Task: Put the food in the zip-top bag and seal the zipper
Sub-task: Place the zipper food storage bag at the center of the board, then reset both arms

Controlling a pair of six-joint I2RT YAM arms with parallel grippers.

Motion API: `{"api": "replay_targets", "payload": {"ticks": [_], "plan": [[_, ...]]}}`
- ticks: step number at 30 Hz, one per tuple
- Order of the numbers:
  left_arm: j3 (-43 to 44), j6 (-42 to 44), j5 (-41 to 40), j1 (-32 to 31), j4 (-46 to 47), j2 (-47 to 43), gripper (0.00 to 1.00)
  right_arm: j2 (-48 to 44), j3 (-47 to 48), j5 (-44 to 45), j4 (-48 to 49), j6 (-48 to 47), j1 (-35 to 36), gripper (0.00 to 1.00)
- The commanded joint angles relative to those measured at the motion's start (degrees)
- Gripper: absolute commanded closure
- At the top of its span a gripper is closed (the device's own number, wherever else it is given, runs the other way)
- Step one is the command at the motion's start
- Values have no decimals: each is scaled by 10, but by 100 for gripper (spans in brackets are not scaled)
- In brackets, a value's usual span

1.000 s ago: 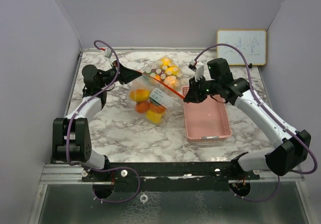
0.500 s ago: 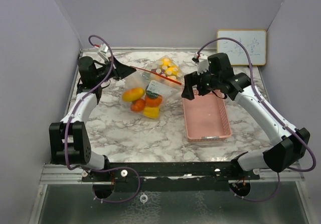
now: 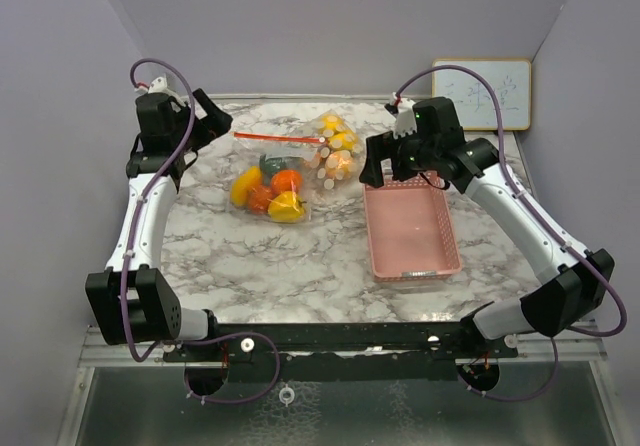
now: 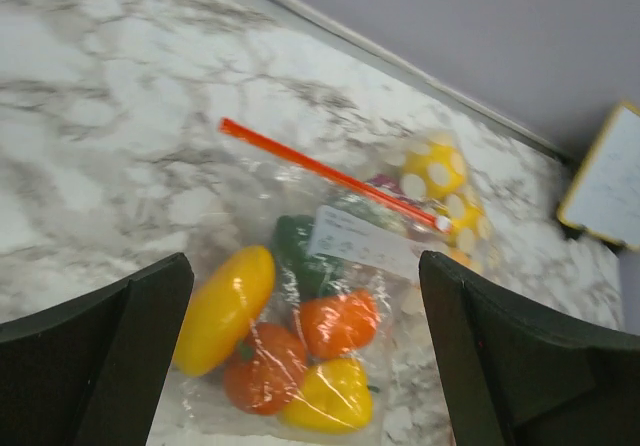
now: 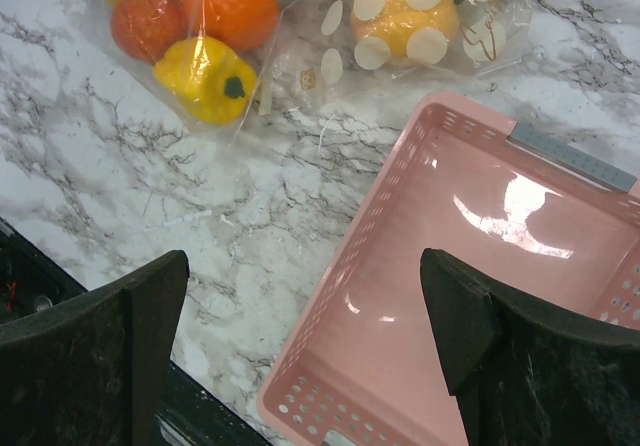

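Note:
The zip-top bag (image 3: 272,181) lies flat on the marble table, its red zipper strip (image 3: 280,138) along the far edge. Inside it is the food (image 4: 300,341): yellow, orange, red and green toy pieces, which also show in the right wrist view (image 5: 205,26). My left gripper (image 3: 212,118) hangs open at the far left, apart from the bag, and in its own view (image 4: 305,266) nothing sits between the fingers. My right gripper (image 3: 378,171) is open above the pink basket's left rim, empty in its own view (image 5: 303,266).
An empty pink mesh basket (image 3: 437,251) stands right of the bag. Yellow toys with white spots (image 3: 335,146) lie in clear plastic behind the bag. A small whiteboard (image 3: 481,94) leans on the back wall at right.
Both grippers have opened and let go of the zipper strip. The bag has dropped flat onto the table. The left arm has drawn back to the far left; the right has pulled away.

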Motion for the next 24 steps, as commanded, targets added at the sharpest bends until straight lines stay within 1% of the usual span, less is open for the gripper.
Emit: {"api": "replay_targets", "payload": {"ticks": [1,4,10,13,20,24], "plan": [[27,-22,-276,0,-143,3,1,20,29,28,12,23,-1,0],[30,-19,-342,-4,-162,1,1,31,42,28,7,25,-1,0],[20,-29,-378,-10,-163,-17,1,35,45,26,8,26,-1,0],[13,-35,-381,-10,-163,-22,1,38,48,24,5,26,-1,0],[27,-46,-386,-14,-184,-14,1,36,43,24,9,28,-1,0],[51,-45,-380,-14,-210,5,1,34,40,26,11,27,-1,0]]}}
